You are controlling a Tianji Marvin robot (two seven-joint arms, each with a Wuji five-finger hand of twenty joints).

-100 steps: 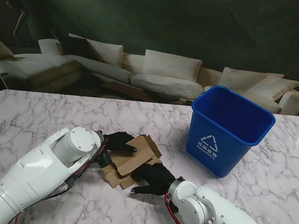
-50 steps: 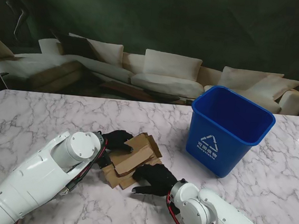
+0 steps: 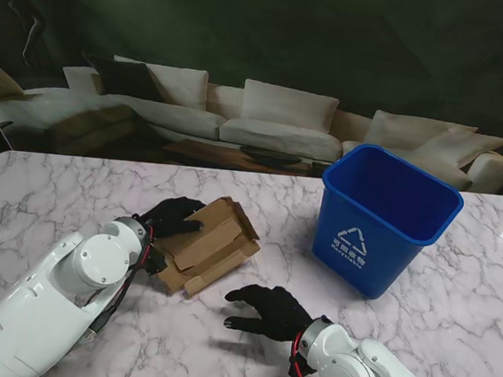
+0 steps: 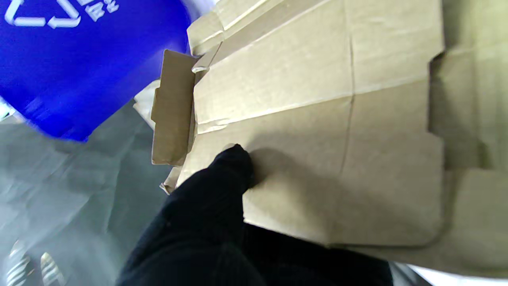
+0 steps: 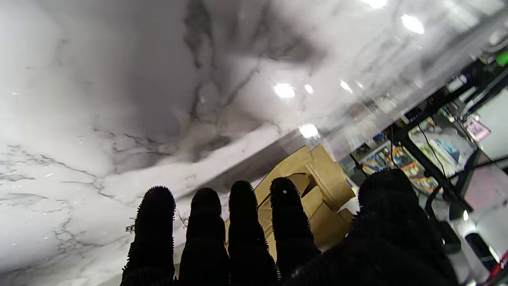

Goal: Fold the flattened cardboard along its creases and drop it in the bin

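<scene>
The folded brown cardboard [image 3: 210,243] is tilted up off the marble table, held along its left edge by my left hand [image 3: 170,218], whose black fingers are closed on it. In the left wrist view a fingertip [image 4: 234,163] presses on the cardboard [image 4: 317,119] panel, with the blue bin [image 4: 79,55] beyond. My right hand [image 3: 266,310] hovers open, fingers spread, nearer to me than the cardboard and apart from it. The right wrist view shows its fingers [image 5: 246,222] straight with the cardboard [image 5: 317,178] past them. The blue bin [image 3: 383,214] stands upright to the right.
The white marble table [image 3: 55,196] stretches to the left and far side. A backdrop picturing a sofa [image 3: 275,128] hangs behind the table's far edge. The bin stands near the table's right side.
My left hand has lifted the cardboard and carried it left and farther from me. The right hand has let go of it, risen a little and spread open.
</scene>
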